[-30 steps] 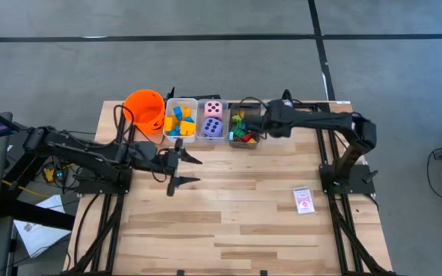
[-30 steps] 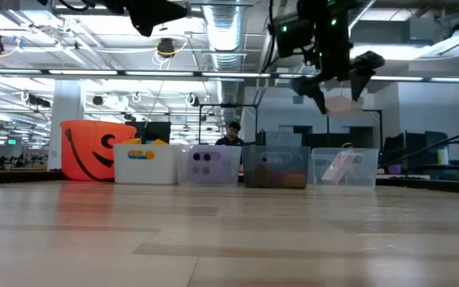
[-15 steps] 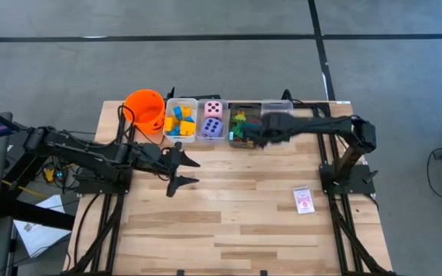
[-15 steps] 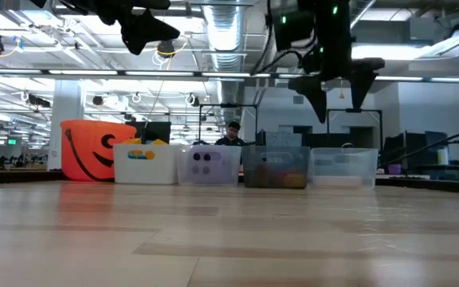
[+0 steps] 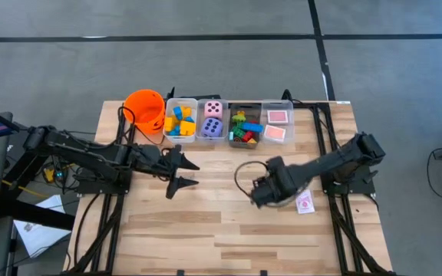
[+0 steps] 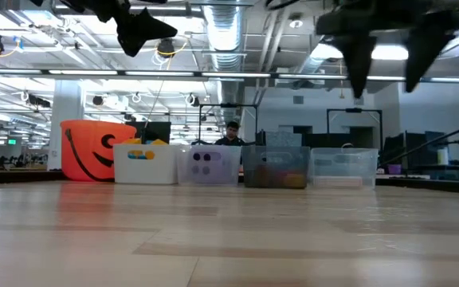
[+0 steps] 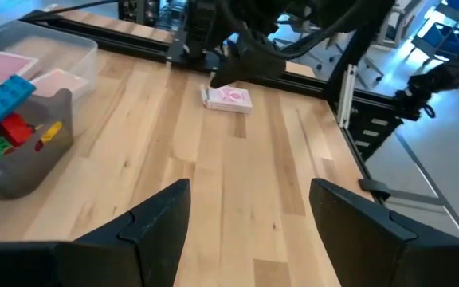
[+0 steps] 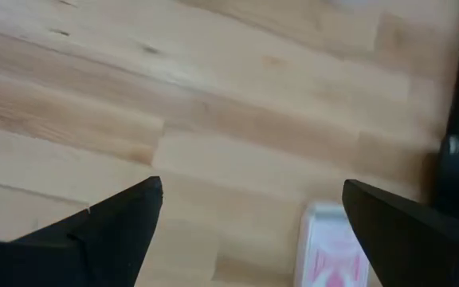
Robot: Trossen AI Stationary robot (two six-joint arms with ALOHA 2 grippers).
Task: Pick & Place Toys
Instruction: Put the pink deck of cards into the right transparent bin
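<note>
One pink-white card [image 5: 305,202] lies flat on the table at the right; it also shows in the left wrist view [image 7: 228,98] and the right wrist view [image 8: 333,249]. My right gripper [image 5: 261,192] is open and empty, above the table just left of that card, touching nothing [image 8: 252,187]. My left gripper [image 5: 187,173] is open and empty above the table's left middle [image 7: 249,187]. Two more cards [image 5: 277,124] lie in the rightmost bin. Coloured blocks [image 5: 243,128] fill the bin next to it, and yellow and blue blocks [image 5: 179,120] fill another. A pink and a purple die [image 5: 212,119] sit in a clear bin.
An orange bucket [image 5: 145,109] and the row of bins [image 6: 245,166] stand along the table's far edge. My right arm's base [image 5: 349,175] stands at the right edge, close to the card. Bare wood lies across the middle and near part of the table [image 5: 229,238].
My right gripper has opened over the rightmost bin and let go of a card, which now lies in that bin. It has then swung toward the near edge and stands left of the card on the table.
</note>
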